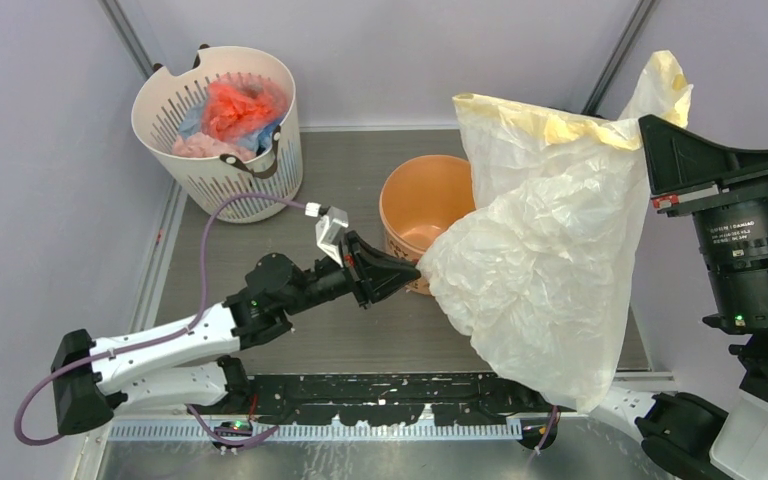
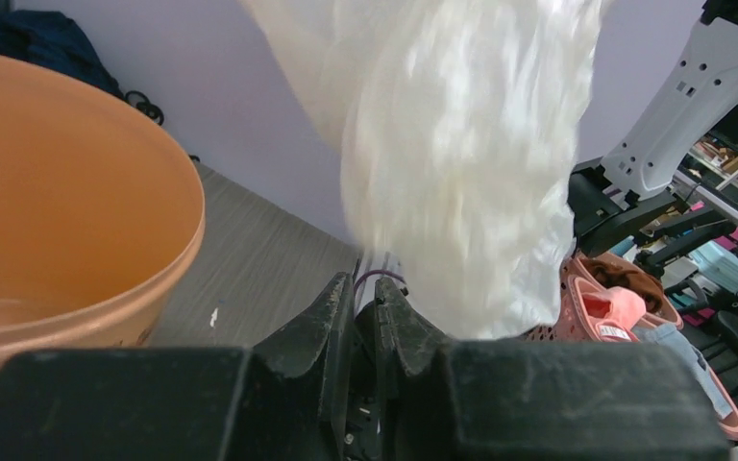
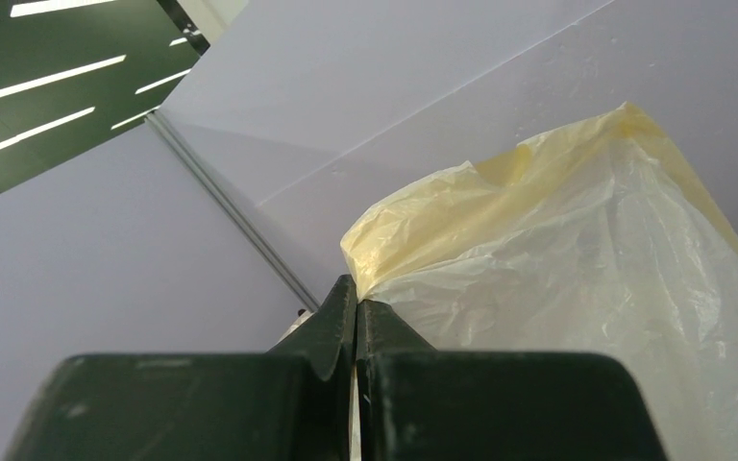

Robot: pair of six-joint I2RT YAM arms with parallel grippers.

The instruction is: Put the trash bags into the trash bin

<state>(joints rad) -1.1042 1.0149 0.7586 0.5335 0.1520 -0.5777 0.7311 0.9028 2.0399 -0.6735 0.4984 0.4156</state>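
- Right gripper [image 3: 356, 309]: clamped on bag [image 1: 545, 250] top, high beside bin [image 1: 398, 190].
- Left gripper [image 1: 408, 270]: at bag's bottom by bin; you cannot tell its grip.
- Bag not yet in bin.

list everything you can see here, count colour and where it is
bag: one, pale yellow, see-through, hanging right of the bin and partly in front of it
bin: one, orange, upright, middle of the table
basket: one, white, slotted, back left of the table
plastic bundles: red, pink and blue, count unclear, inside the basket
table: one, grey
cable: one, purple, looping along the left arm
left gripper: one, black, low by the bin at the bag's left edge, jaws nearly together, grip unclear
right gripper: one, black, raised at the right, shut on the bag's top edge
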